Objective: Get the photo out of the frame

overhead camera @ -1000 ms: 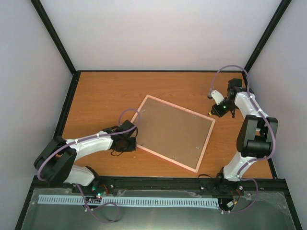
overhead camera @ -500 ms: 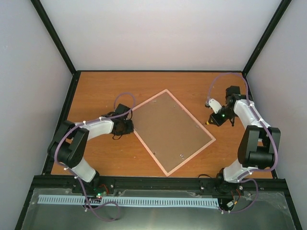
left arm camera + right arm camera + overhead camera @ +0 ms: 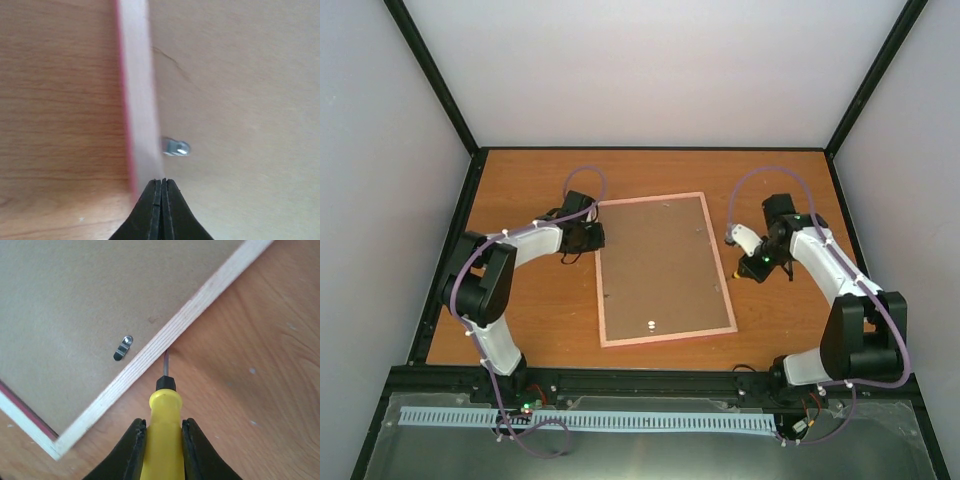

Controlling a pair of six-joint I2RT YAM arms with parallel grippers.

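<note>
The frame (image 3: pixel 663 266) lies face down on the table, its brown backing board up and its pink border around it. The photo is hidden under the board. My left gripper (image 3: pixel 597 236) is shut and empty, its tips (image 3: pixel 162 184) at the frame's left edge (image 3: pixel 137 100) beside a small metal clip (image 3: pixel 176 147). My right gripper (image 3: pixel 757 262) is shut on a yellow-handled screwdriver (image 3: pixel 162 415). The screwdriver's tip touches the outer side of the frame's right edge (image 3: pixel 165 337), near another metal clip (image 3: pixel 123 348).
The wooden table (image 3: pixel 530 190) is bounded by black rails and grey walls at the back and sides. More small metal clips (image 3: pixel 650 323) sit on the backing board near the frame's near edge.
The frame has turned clockwise from a diagonal lie to nearly square with the table. My left gripper moved up along its edge. My right gripper moved down and left with the screwdriver.
</note>
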